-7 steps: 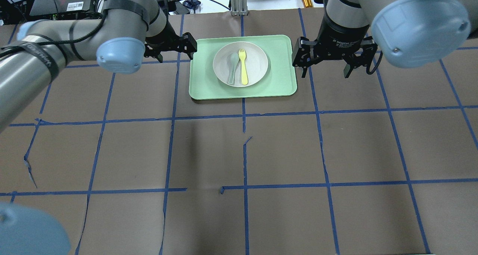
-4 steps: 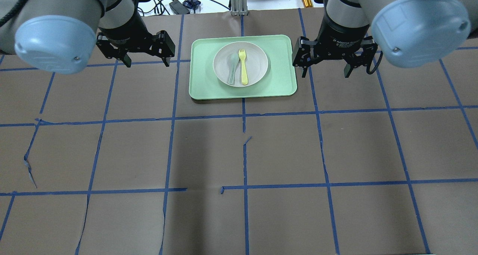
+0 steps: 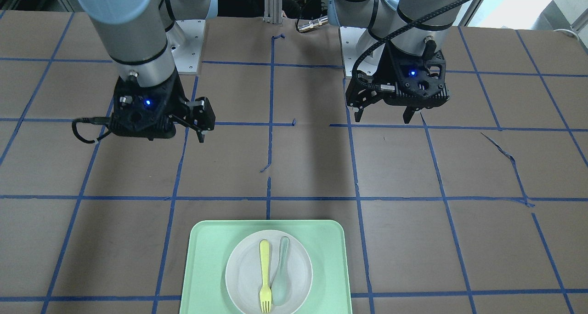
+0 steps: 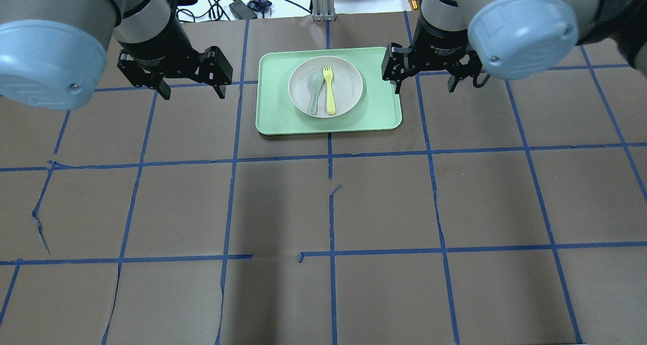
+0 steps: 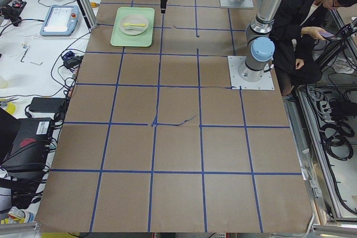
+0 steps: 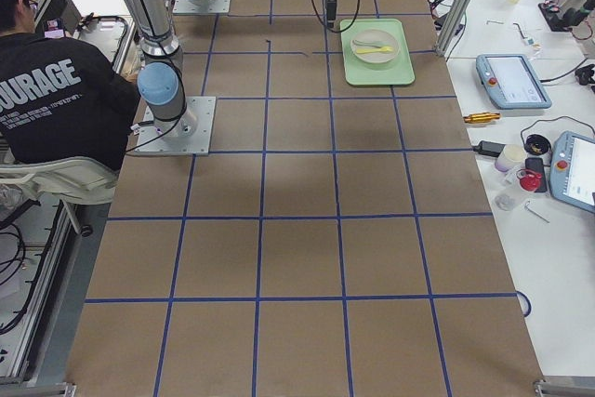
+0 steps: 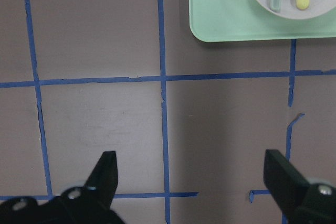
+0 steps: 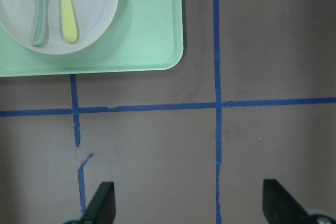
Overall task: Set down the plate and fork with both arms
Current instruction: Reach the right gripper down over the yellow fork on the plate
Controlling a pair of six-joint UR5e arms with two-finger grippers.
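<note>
1. Brown paper covers the table (image 4: 384,203), marked into squares by blue tape.
2. Both arms reach out over its far half with their wrists turned straight down, so the fingers point at the paper.
3. The left gripper (image 4: 192,93) hangs clear above the table on the robot's left of the pale-green tray (image 4: 275,107). Its fingers (image 7: 106,169) are spread wide and hold nothing.
4. The right gripper (image 4: 424,88) hangs on the tray's other side, in the overhead view close to the tray's right edge. Its fingers (image 8: 103,203) are likewise spread wide with nothing between them.
5. Neither gripper touches the tray or anything on it.
6. The white plate (image 4: 349,85) sits flat in the middle of the tray.
7. The yellow fork (image 4: 330,92) lies on the plate. Its long axis runs from the robot's side to the far side of the table, parallel to the tray's short edges, with the tines pointing away from the robot and the handle towards it.
8. A grey-green spoon (image 4: 314,95) lies just beside the fork on the robot's left. It is slightly slanted, with its bowl also at the far end.
</note>
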